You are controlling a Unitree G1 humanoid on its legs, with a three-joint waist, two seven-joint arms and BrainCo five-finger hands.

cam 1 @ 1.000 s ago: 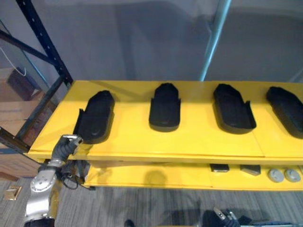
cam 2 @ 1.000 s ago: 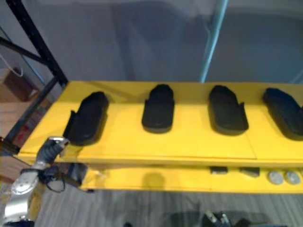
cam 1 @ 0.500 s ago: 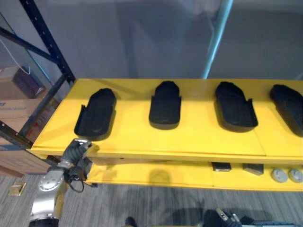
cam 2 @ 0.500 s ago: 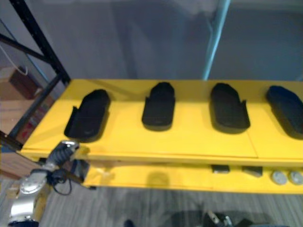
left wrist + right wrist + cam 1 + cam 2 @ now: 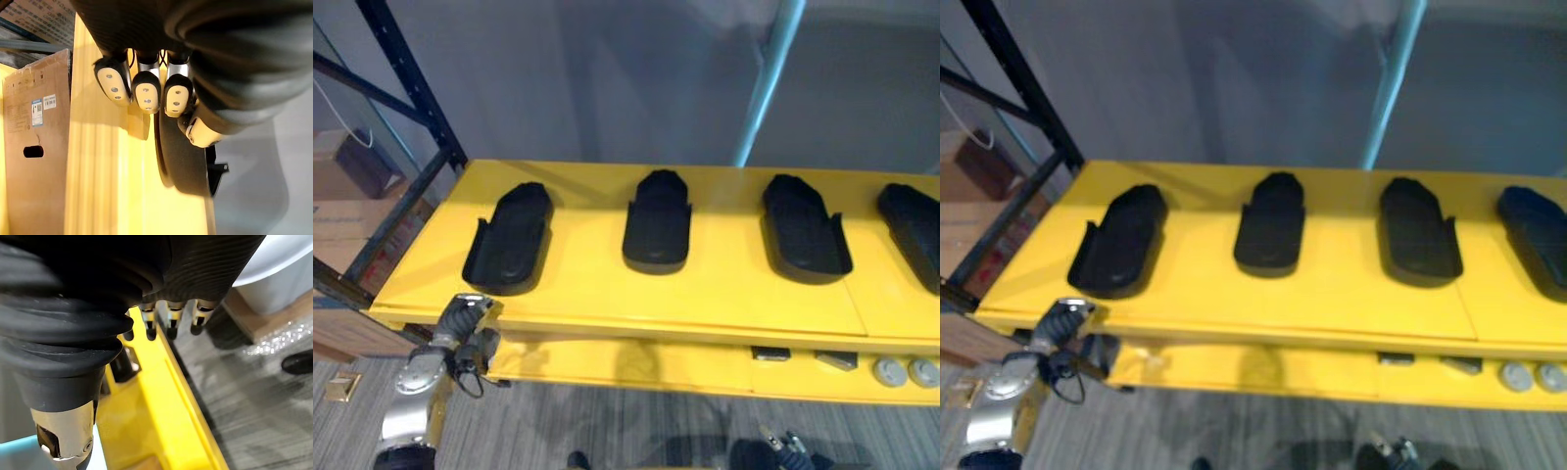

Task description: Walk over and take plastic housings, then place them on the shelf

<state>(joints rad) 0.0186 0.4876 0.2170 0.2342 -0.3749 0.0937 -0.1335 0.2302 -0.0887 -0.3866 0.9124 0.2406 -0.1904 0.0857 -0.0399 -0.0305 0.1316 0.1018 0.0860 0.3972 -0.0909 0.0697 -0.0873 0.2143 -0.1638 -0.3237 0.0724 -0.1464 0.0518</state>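
Lying on the shelf: four black plastic housings sit in a row across the middle of the frame, well apart from one another. They are the leftmost housing (image 5: 509,240), the second housing (image 5: 658,220), the third housing (image 5: 805,230) and the fourth housing (image 5: 913,230) at the right edge.
Handling: they look like light, stiff moulded pieces with a smooth and probably slippery skin. The thin raised side walls may give if squeezed hard.
Where to hold: the best grip is likely across the narrow width at mid-length, with the thumb on one long wall and the fingers on the other. The rounded ends offer less to grip.
Shelf: the yellow shelf (image 5: 724,294) is a flat board with bare space between the housings.
Left hand: the left hand (image 5: 465,315) is at the lower left, at the shelf's front edge and near the leftmost housing without touching it. Its fingers (image 5: 146,93) are curled in with the thumb close, and they hold nothing.
Right hand: the right hand (image 5: 171,316) hangs low beside a yellow shelf edge, fingers loose and empty.
Around: a lower shelf (image 5: 636,364) carries small parts (image 5: 891,370) at the lower right. A cardboard box (image 5: 29,147) stands by the shelf, and a dark post (image 5: 411,83) rises at the upper left.
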